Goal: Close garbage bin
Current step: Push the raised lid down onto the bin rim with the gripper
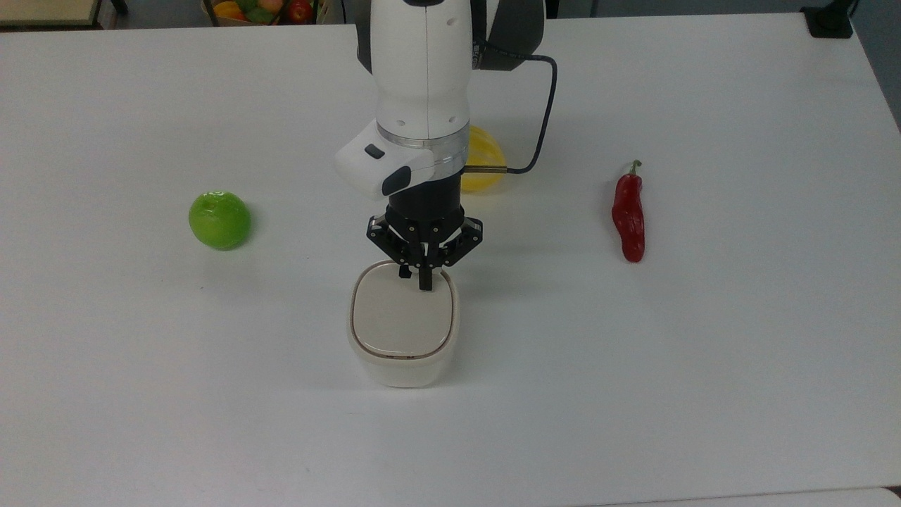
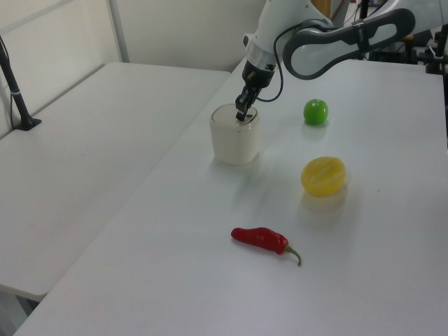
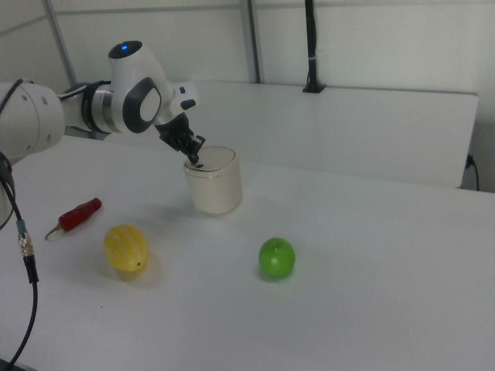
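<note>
- Top view: the garbage bin (image 1: pixel 402 331) sits near the middle of the white table (image 1: pixel 739 352). Its lid (image 1: pixel 401 318) lies flat inside the rim. The gripper (image 1: pixel 422 279) is pinched together with nothing held, and its tips press on the lid's back edge. So the closing step looks nearly done — the next move is probably one last small push down, then a lift straight up.
- Left view: the gripper (image 2: pixel 242 115) touches the top of the bin (image 2: pixel 235 137) at the right side. There is lots of bare table in front of the bin. The red chili pepper (image 2: pixel 264 240) and the yellow fruit (image 2: pixel 323 176) lie well apart from it.
- Right view: the lid (image 3: pixel 212 159) looks level on the bin. The green apple (image 3: pixel 277 257) is well apart too, so nothing blocks the arm — up is the safest way out.
</note>
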